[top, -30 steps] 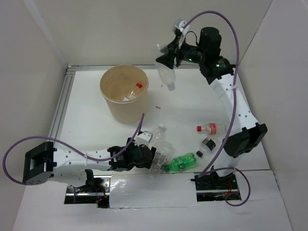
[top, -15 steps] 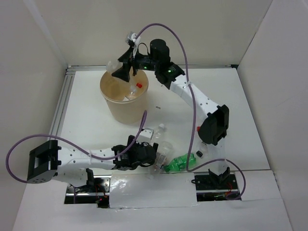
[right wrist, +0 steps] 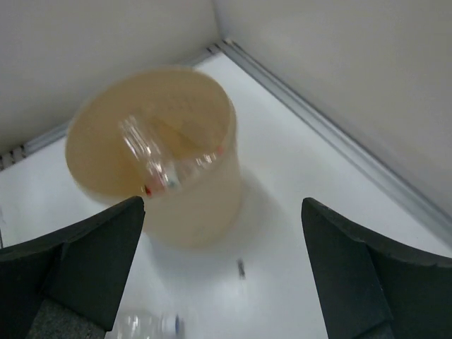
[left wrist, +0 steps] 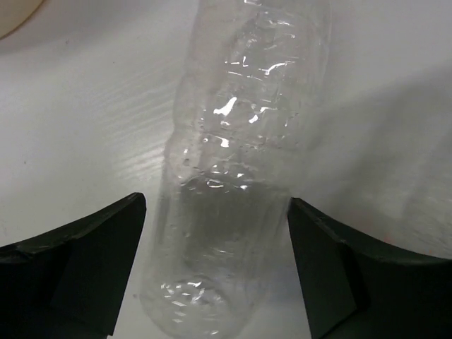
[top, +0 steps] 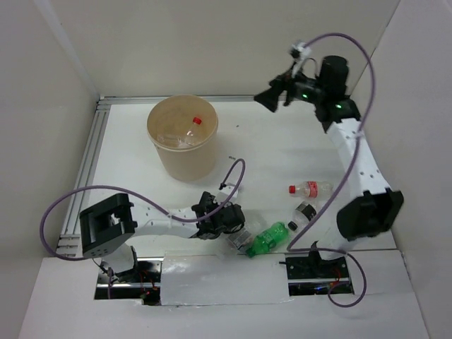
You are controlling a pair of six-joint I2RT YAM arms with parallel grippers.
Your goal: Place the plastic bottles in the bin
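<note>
A clear plastic bottle (left wrist: 240, 162) lies on the white table between the fingers of my left gripper (left wrist: 217, 247). The jaws straddle its lower body, open, with a thin gap on the left side. In the top view this left gripper (top: 232, 227) is low at the near middle, over that clear bottle (top: 240, 241). A green bottle (top: 268, 239), a black-capped bottle (top: 304, 212) and a red-capped bottle (top: 309, 188) lie to its right. The tan bin (top: 185, 161) holds bottles, one with a red cap (top: 197, 121). My right gripper (top: 272, 99) hangs high at the back, open and empty.
The right wrist view looks down on the bin (right wrist: 205, 205) with bottles inside (right wrist: 152, 166), and a blurred clear bottle (right wrist: 145, 326) at its bottom edge. A metal rail (top: 90, 155) runs along the table's left side. White walls close in left, back and right.
My right gripper let its clear bottle go over the bin and swung back to the right, empty. My left arm shifted right over the clear bottle and its jaws have narrowed.
</note>
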